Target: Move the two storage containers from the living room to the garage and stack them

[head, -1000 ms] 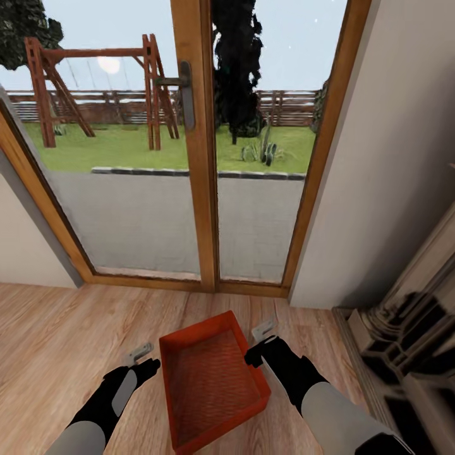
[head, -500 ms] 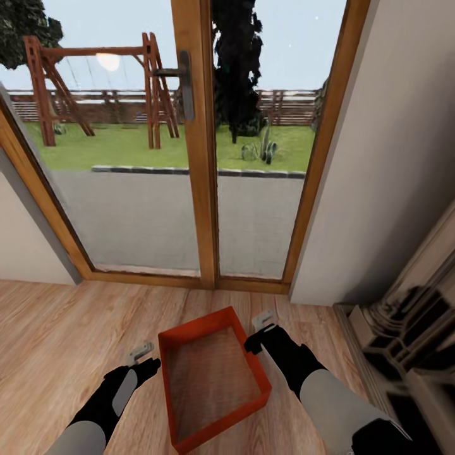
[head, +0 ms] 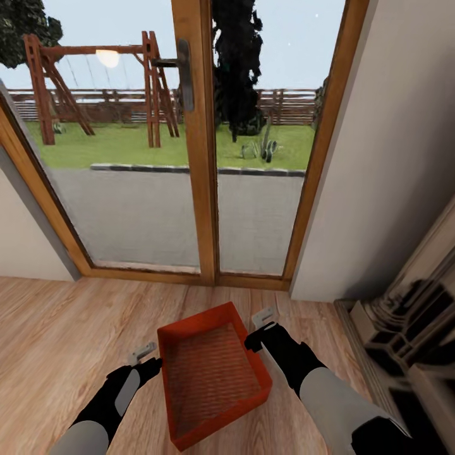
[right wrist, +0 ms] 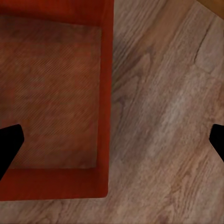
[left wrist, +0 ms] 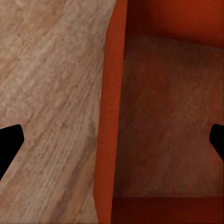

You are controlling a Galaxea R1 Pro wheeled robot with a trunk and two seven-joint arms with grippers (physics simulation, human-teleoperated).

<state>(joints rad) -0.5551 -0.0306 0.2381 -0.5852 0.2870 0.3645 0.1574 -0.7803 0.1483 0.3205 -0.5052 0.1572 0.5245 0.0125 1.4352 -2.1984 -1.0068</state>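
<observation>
One orange-red storage container (head: 212, 376) lies on the light wood-plank floor (head: 57, 341) of the living room, just before the glass doors. My left gripper (head: 144, 354) hangs open at its left long wall, and in the left wrist view that wall (left wrist: 109, 116) runs between the spread fingers of the gripper (left wrist: 112, 140). My right gripper (head: 260, 322) is open at the right wall, about midway along it. In the right wrist view the container's wall (right wrist: 106, 93) also lies between the fingers of the gripper (right wrist: 112, 140). Neither gripper holds anything.
Wood-framed glass doors (head: 196, 189) stand close ahead, with a yard and swing set behind them. A beige wall (head: 392, 158) closes the right side, with a dark carved piece of furniture (head: 404, 341) at its foot. Another wall (head: 25, 240) flanks the doors on the left.
The whole picture has slid upward a little, so the camera has moved. Both grippers have stayed open at the container's two sides, and the container lies where it was.
</observation>
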